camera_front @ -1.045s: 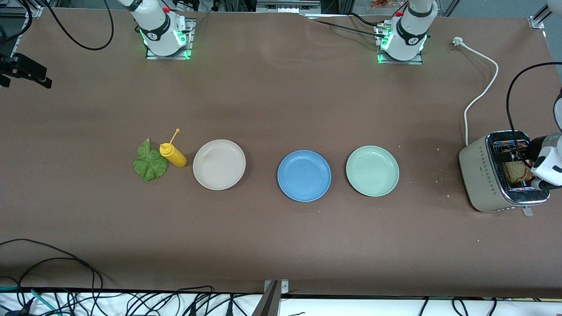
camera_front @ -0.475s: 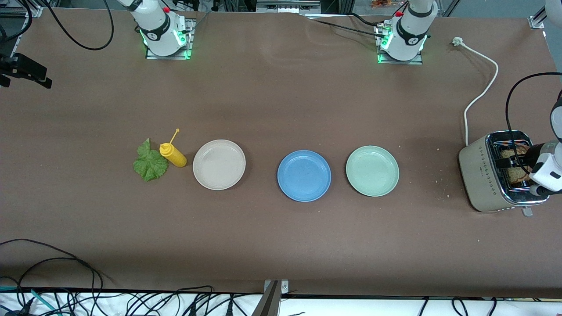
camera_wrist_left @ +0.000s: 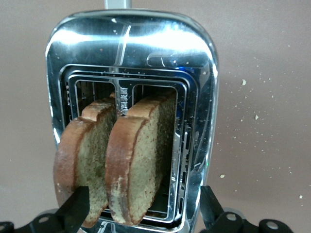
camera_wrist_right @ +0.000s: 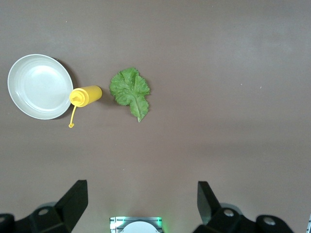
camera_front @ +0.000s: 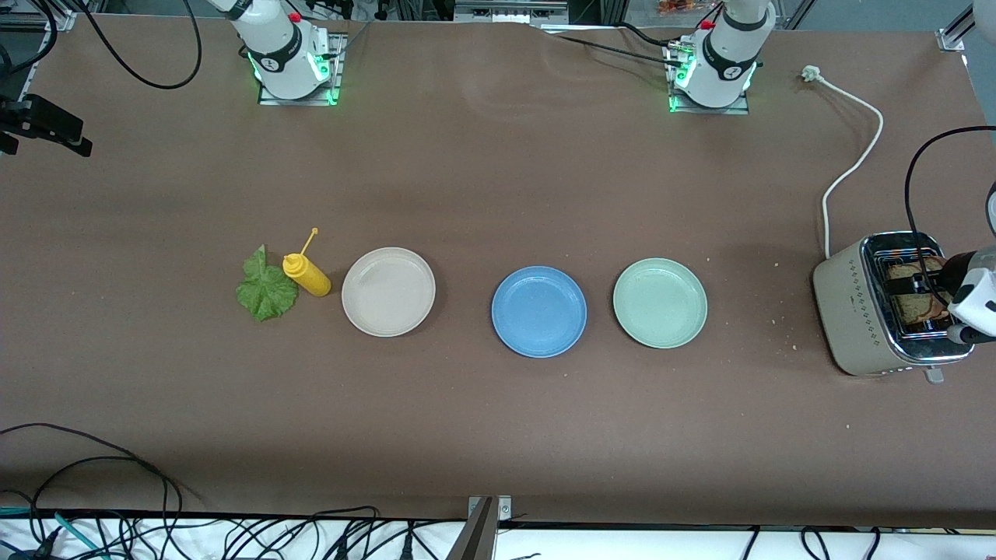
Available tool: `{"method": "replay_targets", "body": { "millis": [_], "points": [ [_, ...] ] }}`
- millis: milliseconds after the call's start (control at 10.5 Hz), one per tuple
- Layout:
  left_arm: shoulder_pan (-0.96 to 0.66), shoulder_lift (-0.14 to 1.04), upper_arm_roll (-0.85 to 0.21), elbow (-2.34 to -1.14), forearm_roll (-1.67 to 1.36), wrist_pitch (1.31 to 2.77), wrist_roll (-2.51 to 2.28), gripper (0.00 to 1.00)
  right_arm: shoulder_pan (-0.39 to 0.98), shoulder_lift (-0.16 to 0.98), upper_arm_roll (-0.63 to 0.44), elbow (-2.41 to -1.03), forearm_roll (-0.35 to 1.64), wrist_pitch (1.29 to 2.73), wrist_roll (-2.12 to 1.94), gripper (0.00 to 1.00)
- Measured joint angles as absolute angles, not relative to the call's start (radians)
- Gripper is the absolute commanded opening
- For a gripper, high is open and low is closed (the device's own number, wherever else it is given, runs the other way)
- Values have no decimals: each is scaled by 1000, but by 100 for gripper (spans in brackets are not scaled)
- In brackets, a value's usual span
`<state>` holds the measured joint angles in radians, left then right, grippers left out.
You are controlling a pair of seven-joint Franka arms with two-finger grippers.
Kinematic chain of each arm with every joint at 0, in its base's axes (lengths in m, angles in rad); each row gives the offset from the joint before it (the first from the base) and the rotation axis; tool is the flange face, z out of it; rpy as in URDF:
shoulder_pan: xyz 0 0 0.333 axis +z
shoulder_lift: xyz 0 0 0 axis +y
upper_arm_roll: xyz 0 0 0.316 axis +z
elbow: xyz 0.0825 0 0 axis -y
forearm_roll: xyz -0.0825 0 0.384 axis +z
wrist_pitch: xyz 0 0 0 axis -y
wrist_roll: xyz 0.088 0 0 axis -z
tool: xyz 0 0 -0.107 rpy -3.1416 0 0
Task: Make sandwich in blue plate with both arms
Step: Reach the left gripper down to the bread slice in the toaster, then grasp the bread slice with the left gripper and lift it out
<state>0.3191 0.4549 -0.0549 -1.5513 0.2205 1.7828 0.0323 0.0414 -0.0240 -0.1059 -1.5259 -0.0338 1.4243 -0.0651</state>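
Left gripper (camera_wrist_left: 141, 213), fingers (camera_wrist_left: 73, 208) apart, hangs over the toaster (camera_front: 864, 311) at right of frame, straddling one of the two upright bread slices (camera_wrist_left: 131, 165); blue plate (camera_front: 539, 312) sits mid-worktop; right gripper (camera_wrist_right: 141, 204), fingers spread, waits above the lettuce (camera_wrist_right: 130, 92).

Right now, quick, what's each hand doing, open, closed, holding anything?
Left hand: open, holding nothing, over the toaster and its two bread slices.
Right hand: open, holding nothing, high over the table.

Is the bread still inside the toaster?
Yes: both bread slices stand upright in the toaster slots, tops poking out.
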Motion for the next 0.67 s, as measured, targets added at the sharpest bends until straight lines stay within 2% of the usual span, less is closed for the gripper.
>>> {"method": "replay_targets", "body": {
  "millis": [95,380,475,665],
  "points": [
    [321,457,-55,-1551,221,1783,35,79,41,-24,-106,-1526,-34,1424,-65,100],
    [321,471,-59,-1551,221,1783,39,28,41,-24,-106,-1526,-34,1424,-65,100],
    [321,472,-61,-1551,221,1784,41,20,41,-24,-106,-1526,-34,1424,-65,100],
    [321,472,-65,-1548,221,1784,45,19,41,-24,-106,-1526,-34,1424,-65,100]
  ]
}}
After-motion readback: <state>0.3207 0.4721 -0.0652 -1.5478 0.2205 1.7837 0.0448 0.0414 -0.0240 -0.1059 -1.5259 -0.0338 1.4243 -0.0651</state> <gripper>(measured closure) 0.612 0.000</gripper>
